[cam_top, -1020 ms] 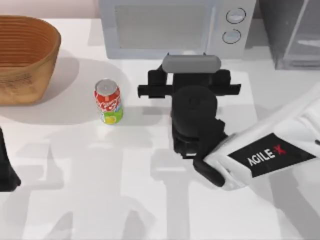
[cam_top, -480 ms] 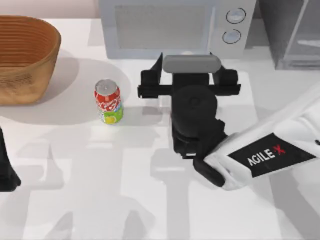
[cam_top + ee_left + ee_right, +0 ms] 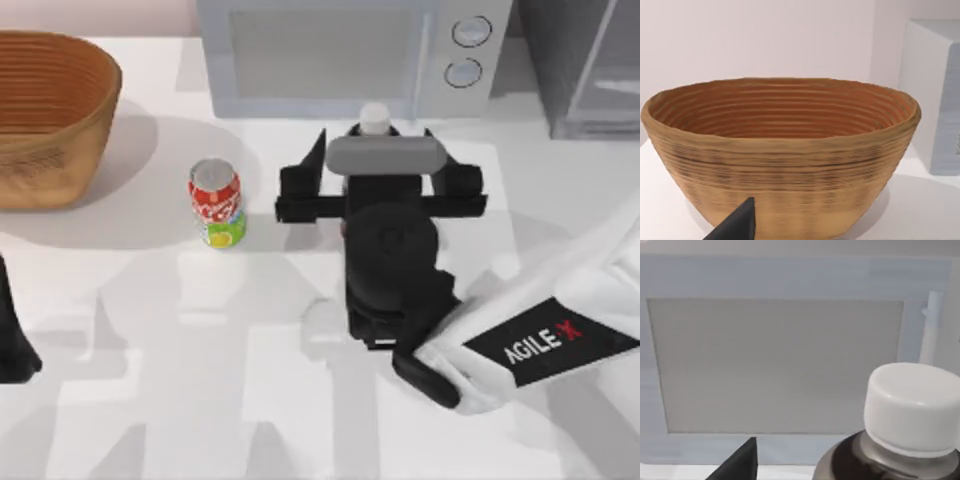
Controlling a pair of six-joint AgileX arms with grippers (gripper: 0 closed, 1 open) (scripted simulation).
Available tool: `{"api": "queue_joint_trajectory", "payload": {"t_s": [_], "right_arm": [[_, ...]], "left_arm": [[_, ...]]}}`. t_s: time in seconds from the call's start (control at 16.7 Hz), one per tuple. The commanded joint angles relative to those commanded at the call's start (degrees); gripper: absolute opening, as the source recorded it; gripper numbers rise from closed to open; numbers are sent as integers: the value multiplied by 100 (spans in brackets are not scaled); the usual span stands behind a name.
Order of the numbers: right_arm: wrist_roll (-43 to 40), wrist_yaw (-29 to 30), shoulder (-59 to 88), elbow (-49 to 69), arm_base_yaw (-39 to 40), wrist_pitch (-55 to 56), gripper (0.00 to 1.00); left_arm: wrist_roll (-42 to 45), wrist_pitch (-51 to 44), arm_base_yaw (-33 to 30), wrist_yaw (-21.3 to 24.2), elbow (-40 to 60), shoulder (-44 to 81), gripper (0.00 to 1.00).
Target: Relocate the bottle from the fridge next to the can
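The bottle stands upright on the table in front of the microwave, right of the can; from above its white cap shows. The right wrist view has that cap and dark shoulder close up. My right gripper is open just on the near side of the bottle, its fingers spread wide to either side and holding nothing. The can is red above and green-yellow below. The grey fridge sits at the back right corner. My left gripper is parked open at the left edge.
A pale microwave with two round knobs stands along the back, filling the background behind the bottle as the microwave door. A woven basket sits at the back left, and the left wrist faces that basket.
My right gripper's fingers have spread wider and the arm has drawn back toward the table's front, uncovering the bottle's white cap. The can and left arm have not moved.
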Motion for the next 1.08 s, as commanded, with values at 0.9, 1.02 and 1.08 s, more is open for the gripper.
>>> {"api": "queue_joint_trajectory", "payload": {"t_s": [0.9, 1.02, 1.08], "right_arm": [[-5, -1365, -3533, -1644, -942, -1825, 100], [-14, -1806, -4623, -2181, -1364, -2441, 100], [-20, -2036, -5188, -2455, -1594, -2762, 100]], "left_arm": [[0, 0, 0, 0, 0, 0, 100], [0, 0, 0, 0, 0, 0, 100], [0, 0, 0, 0, 0, 0, 100]]}}
